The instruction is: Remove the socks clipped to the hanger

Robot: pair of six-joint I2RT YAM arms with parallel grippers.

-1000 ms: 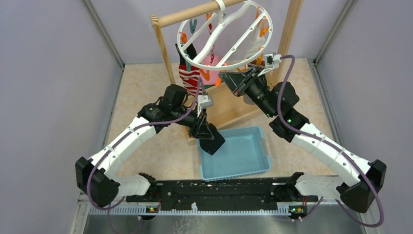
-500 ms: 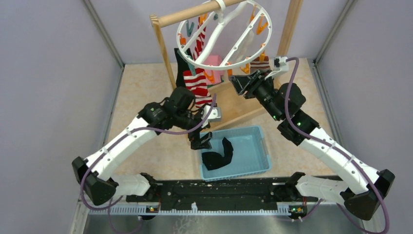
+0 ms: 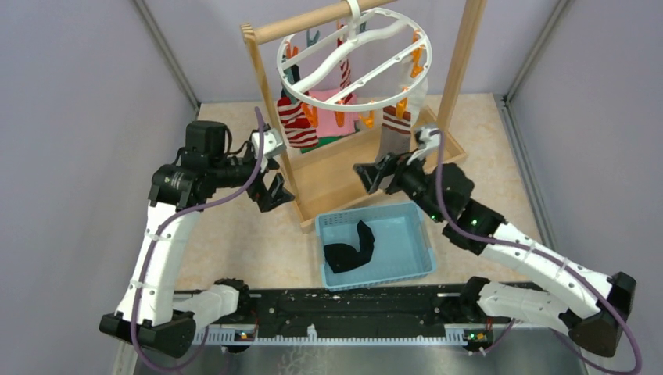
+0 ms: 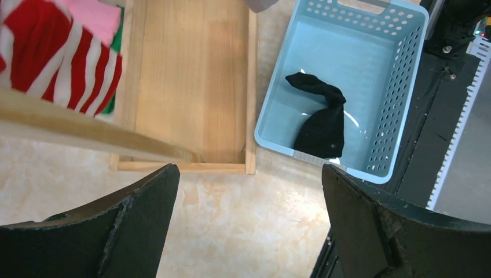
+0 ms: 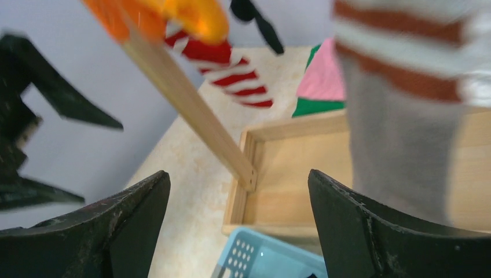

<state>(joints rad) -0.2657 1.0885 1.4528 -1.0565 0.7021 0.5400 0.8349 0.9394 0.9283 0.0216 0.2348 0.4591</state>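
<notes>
Plainly, left pincer (image 3: 275,194) and right pincer (image 3: 371,178) gape empty.

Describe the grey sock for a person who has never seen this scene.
Look at the wooden stand at the back, where a white ring hanger hangs. On the ring's right side, near the right post, one sock hangs down. It alone is grey with brown stripes on top, unlike the red-striped sock on the left.

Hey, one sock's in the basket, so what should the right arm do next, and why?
Probably ease the right hand forward onto the grey sock and close. That hand is open and empty. The sock hangs just ahead of it, still clipped to the hanger, while the black sock lies in the basket.
</notes>
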